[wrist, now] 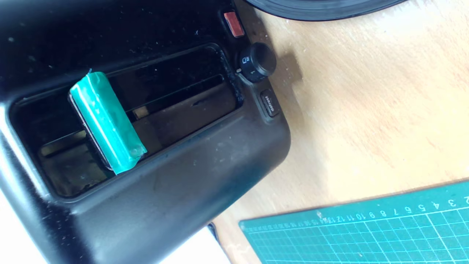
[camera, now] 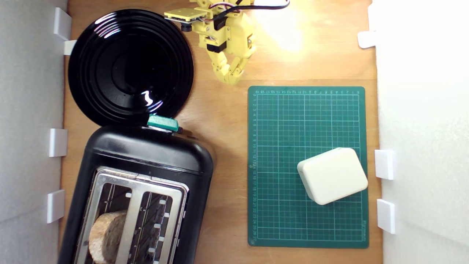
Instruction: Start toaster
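**The toaster waits, the arm hangs far off**

The black toaster sits at the bottom left of the exterior view, on the wooden table. It has a shiny metal top with two slots. A slice of bread stands in the left slot and sticks up out of it. The small green lever is on the end of the toaster that faces the round black plate. The plate lies just beside that end.

In the wrist view the lever sits in a long dark slot on the toaster's end. Next to it are a round black knob and a small red button.

The yellow gripper hangs near the top middle, well apart from the lever. Its two fingers are pressed together and hold nothing.

A green mat lies on the right. A white box rests on it.
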Motion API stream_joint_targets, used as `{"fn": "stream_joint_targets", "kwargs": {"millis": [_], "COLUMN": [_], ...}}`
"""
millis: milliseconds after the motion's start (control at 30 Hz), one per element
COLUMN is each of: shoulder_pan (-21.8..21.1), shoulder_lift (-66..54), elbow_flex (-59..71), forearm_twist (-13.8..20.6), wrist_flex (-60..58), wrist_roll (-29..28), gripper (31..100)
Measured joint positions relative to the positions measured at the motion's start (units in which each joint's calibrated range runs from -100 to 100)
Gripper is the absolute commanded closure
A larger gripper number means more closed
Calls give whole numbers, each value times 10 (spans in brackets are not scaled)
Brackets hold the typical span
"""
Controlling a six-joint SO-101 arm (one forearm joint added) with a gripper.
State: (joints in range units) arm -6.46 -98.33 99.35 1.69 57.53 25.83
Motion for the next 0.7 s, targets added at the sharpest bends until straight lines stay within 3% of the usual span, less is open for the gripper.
{"fn": "stream_joint_targets", "kwargs": {"millis": [233, 467, 700], "shoulder_pan": [0, 2, 32], "shoulder_lift": [0, 2, 70], "elbow_flex": [0, 0, -40], "forearm_twist": [4, 4, 5], "wrist_flex": [0, 1, 9], "wrist_roll": [9, 71, 126], "gripper": [989, 989, 989]}}
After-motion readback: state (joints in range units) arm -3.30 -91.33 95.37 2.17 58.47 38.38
